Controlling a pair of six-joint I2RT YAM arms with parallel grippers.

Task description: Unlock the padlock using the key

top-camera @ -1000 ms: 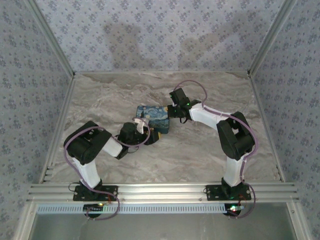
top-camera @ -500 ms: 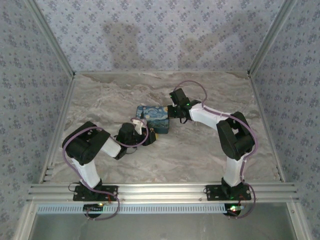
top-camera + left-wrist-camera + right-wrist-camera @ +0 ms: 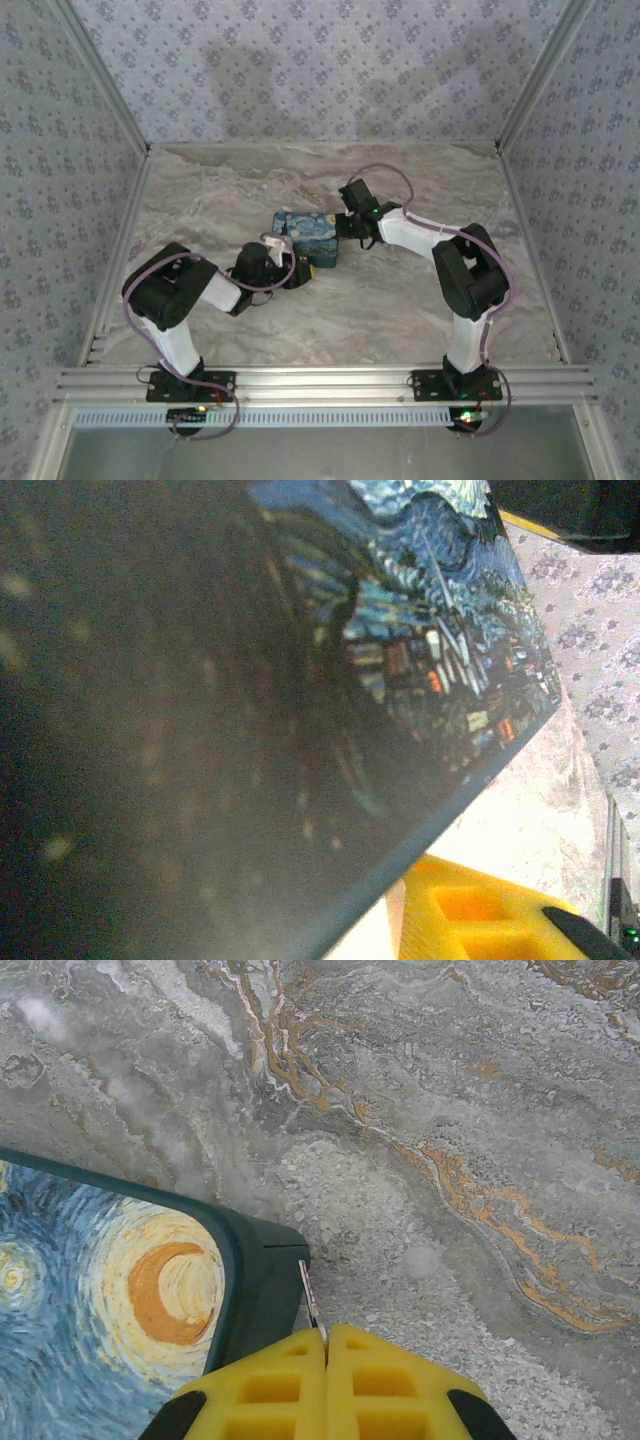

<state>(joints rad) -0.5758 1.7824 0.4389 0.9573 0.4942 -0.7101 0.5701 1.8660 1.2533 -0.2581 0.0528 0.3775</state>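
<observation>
We see the right gripper (image 3: 326,1335) clenched on a thin silvery blade (image 3: 311,1300), just beside the painted box (image 3: 110,1290) corner. Left gripper (image 3: 298,270) sits at the box's near-left corner. It's partly open. We can't tell where the padlock is.

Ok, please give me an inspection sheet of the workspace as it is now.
Surface: marbled table.
Job's things: thin silvery strip, probably the key, beside a corner of the painted box.
Clutter: nothing seen.
Claws: right claw shut on the thin silvery strip; left claw close to the box's near side, partly open.
Cables: purple cables looped along both arms.
Surroundings: patterned walls, aluminium frame.
</observation>
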